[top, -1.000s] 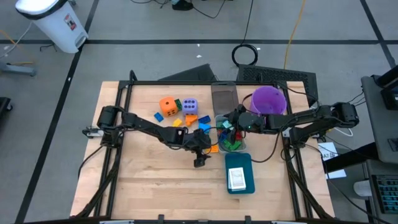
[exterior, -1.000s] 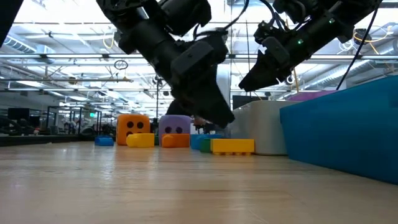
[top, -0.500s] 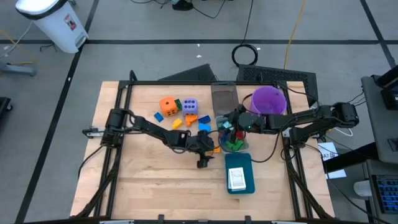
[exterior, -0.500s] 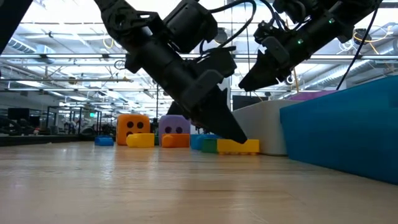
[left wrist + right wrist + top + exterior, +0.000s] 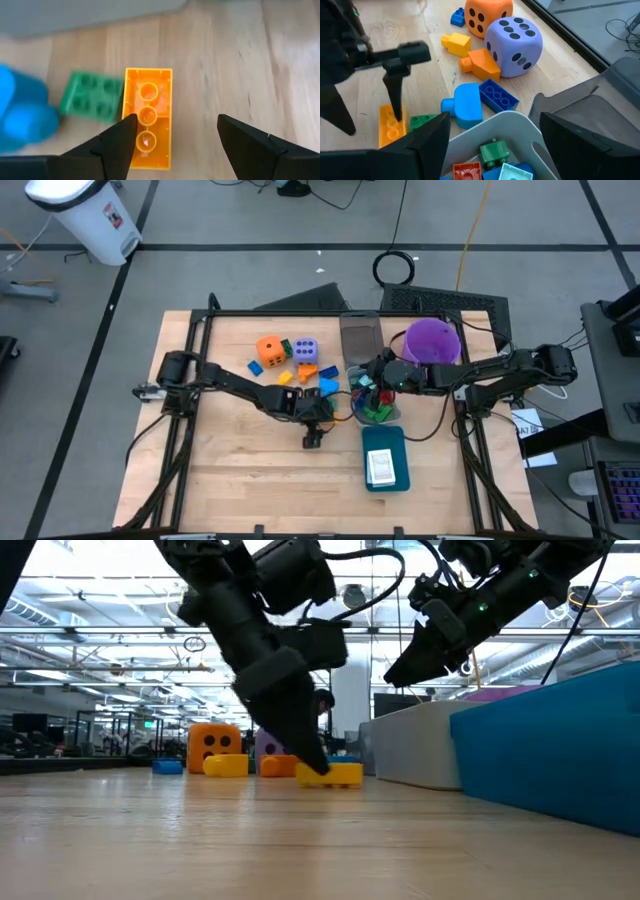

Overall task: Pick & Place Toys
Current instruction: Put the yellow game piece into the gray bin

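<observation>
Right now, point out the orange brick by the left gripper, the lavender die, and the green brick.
orange brick (image 5: 147, 117): left wrist view, on its studded top.
lavender die (image 5: 514, 46): right wrist view, on its dotted side.
green brick (image 5: 92, 96): left wrist view, on its studded top.

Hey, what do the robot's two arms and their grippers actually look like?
Both arms are black, jointed and slim, with black cables running along them. The left gripper has two flat, tapering black fingers. The right gripper matches it, and a small green light glows on its wrist housing.
</observation>
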Action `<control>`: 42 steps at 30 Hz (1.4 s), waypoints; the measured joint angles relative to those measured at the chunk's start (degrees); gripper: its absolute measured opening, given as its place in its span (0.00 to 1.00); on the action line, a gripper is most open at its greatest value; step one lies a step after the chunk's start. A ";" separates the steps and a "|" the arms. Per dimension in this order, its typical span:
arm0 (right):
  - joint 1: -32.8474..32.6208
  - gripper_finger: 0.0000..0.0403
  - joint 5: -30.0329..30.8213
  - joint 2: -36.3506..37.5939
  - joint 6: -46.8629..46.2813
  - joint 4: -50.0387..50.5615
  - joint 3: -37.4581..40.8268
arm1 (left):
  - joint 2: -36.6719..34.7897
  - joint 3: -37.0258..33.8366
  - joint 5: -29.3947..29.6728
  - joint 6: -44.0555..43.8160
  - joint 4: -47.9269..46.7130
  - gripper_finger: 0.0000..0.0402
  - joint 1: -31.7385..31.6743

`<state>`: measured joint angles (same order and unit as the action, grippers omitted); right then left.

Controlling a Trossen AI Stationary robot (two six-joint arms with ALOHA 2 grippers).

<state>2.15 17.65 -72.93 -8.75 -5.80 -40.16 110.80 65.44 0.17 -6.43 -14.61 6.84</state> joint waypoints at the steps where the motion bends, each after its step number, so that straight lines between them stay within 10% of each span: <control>1: 0.00 0.69 0.00 0.00 0.00 0.00 0.00 | -0.80 -0.09 -0.09 -0.14 -0.90 0.70 0.18; 14: 0.00 0.69 -0.01 -0.02 0.00 -0.20 0.00 | -8.54 -0.21 4.60 1.90 -1.22 0.70 3.69; 36: 0.00 0.69 -0.04 -0.02 -0.19 -0.17 0.00 | -0.12 0.01 4.10 0.26 -4.67 0.70 1.28; 42: 0.00 0.69 -0.04 -0.02 -0.02 -0.20 0.00 | -0.12 -0.03 4.12 -0.33 -4.77 0.57 1.21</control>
<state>2.15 17.61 -72.95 -8.78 -6.00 -40.16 110.67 65.41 4.29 -6.76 -19.38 8.05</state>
